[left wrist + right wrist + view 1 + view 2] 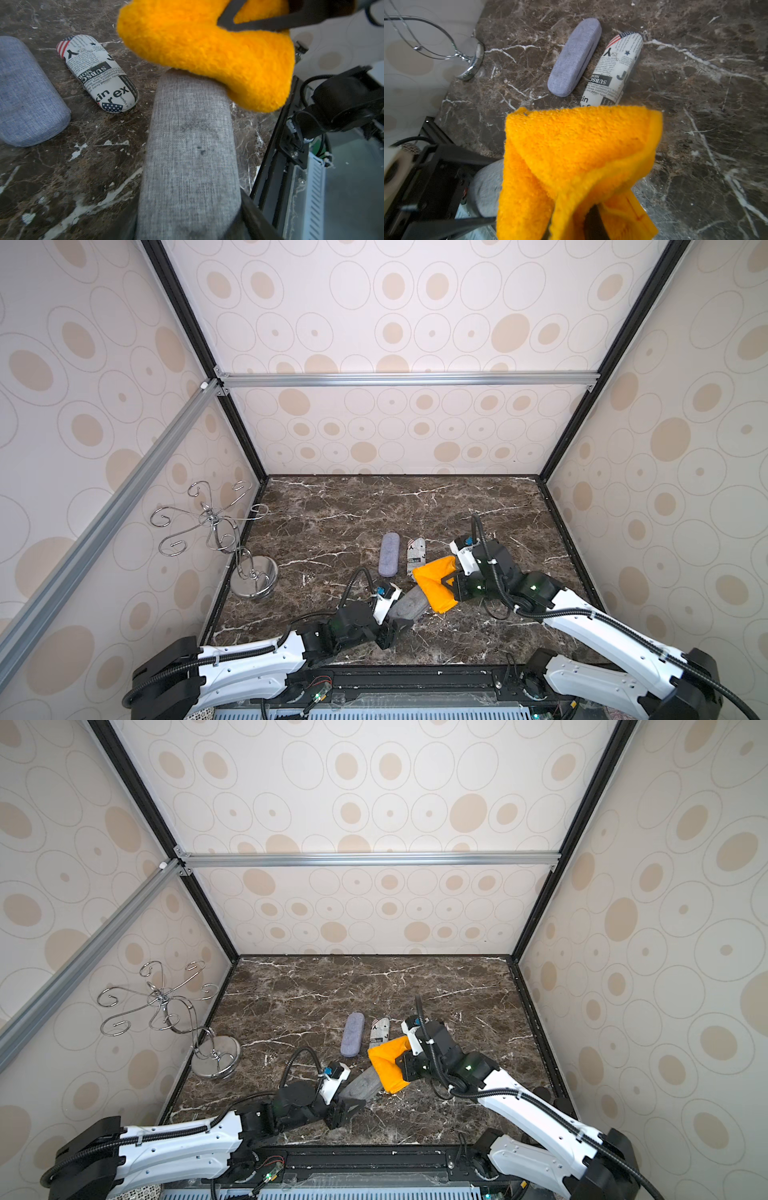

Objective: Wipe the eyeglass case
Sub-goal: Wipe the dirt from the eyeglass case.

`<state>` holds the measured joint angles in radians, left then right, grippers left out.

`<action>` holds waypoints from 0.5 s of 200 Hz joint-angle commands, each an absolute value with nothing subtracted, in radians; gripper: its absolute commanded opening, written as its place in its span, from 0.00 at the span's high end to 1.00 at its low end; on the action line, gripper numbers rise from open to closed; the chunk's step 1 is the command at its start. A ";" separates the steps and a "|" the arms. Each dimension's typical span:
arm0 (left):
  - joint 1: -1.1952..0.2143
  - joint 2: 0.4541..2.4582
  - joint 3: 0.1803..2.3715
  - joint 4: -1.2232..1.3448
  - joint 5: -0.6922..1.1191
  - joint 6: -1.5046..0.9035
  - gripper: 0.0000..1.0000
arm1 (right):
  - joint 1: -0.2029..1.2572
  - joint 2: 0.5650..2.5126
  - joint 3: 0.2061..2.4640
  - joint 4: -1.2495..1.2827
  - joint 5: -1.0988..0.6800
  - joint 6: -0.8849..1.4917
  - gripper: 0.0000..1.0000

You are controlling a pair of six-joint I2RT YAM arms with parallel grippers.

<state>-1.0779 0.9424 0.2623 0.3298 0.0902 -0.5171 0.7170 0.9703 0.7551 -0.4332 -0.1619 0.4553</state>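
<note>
We clamp left jaws on grey case point(191, 145), right jaws on orange cloth point(207, 52); cloth touches case's far end; dark smudges point(200, 150) show mid-case, so we judge wiping unfinished.

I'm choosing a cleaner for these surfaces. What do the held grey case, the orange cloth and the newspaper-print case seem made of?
Grey eyeglass case: matte woven fabric cover, linen-like; a crosshatch weave shows, with dark smudges. Orange cloth: probably microfibre or terry; fuzzy pile. Newspaper-print case: smooth printed covering, perhaps faux leather; no weave visible.
</note>
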 commanded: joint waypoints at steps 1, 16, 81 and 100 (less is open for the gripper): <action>-1.034 0.931 0.272 0.481 0.272 -0.621 0.56 | 0.718 0.916 0.726 -0.399 -0.270 0.436 1.00; -1.014 0.935 0.281 0.507 0.321 -0.652 0.56 | 0.726 0.917 0.720 -0.380 -0.308 0.438 1.00; -0.924 0.952 0.299 0.566 0.418 -0.749 0.56 | 0.965 1.023 0.720 -0.296 -0.265 0.410 1.00; -0.908 0.964 0.298 0.590 0.436 -0.761 0.56 | 0.966 1.020 0.705 -0.323 -0.169 0.437 1.00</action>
<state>-0.9340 0.9710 0.2611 0.3950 0.3775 -0.7155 0.9459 1.0103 0.7326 -0.2863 -0.2333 0.4232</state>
